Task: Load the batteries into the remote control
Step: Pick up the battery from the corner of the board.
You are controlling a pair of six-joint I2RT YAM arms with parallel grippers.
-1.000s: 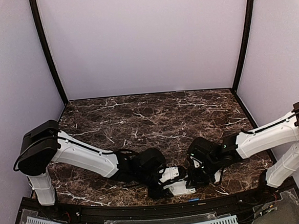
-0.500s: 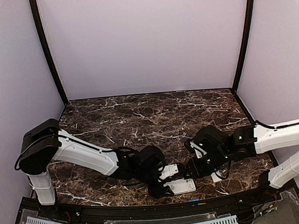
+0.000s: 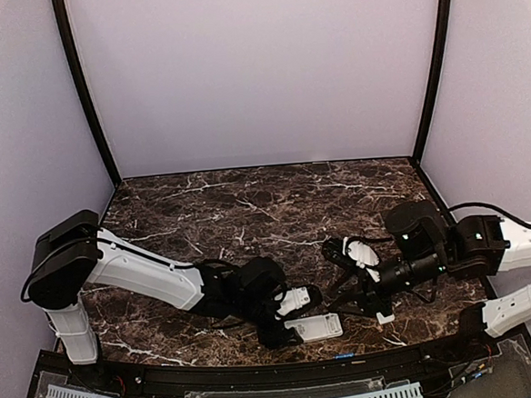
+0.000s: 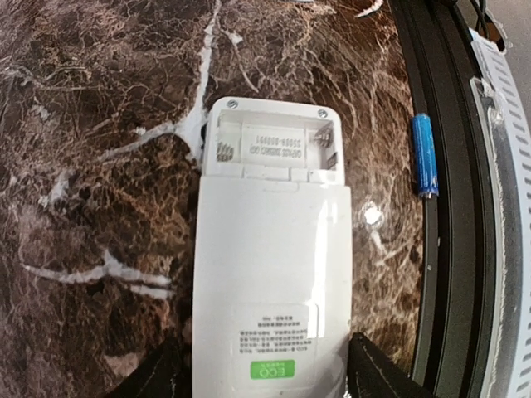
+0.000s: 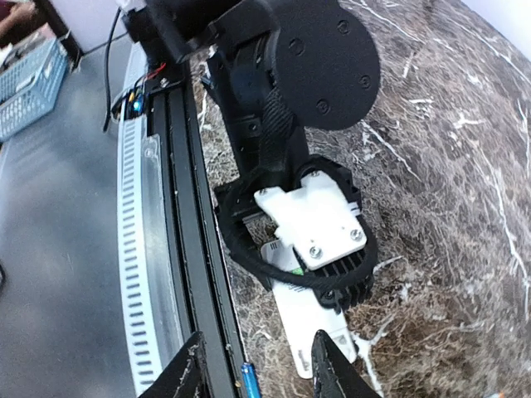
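Observation:
The remote control lies back up on the marble, green label toward my left gripper, its battery compartment open and empty. It also shows in the top view and the right wrist view. My left gripper is open around the remote's label end, one finger on each side. One blue battery lies at the table's front edge by the black rail, right of the remote; it also shows in the right wrist view. My right gripper is open and empty, raised above and right of the remote. No other battery shows.
A small white piece lies on the marble under my right arm. A black rail and a white slotted strip run along the table's front edge. Lilac walls enclose the other three sides.
My right gripper has lifted off from beside the remote's open end and drawn back to the right, opening wider. The left gripper stays around the remote, which shifted slightly.

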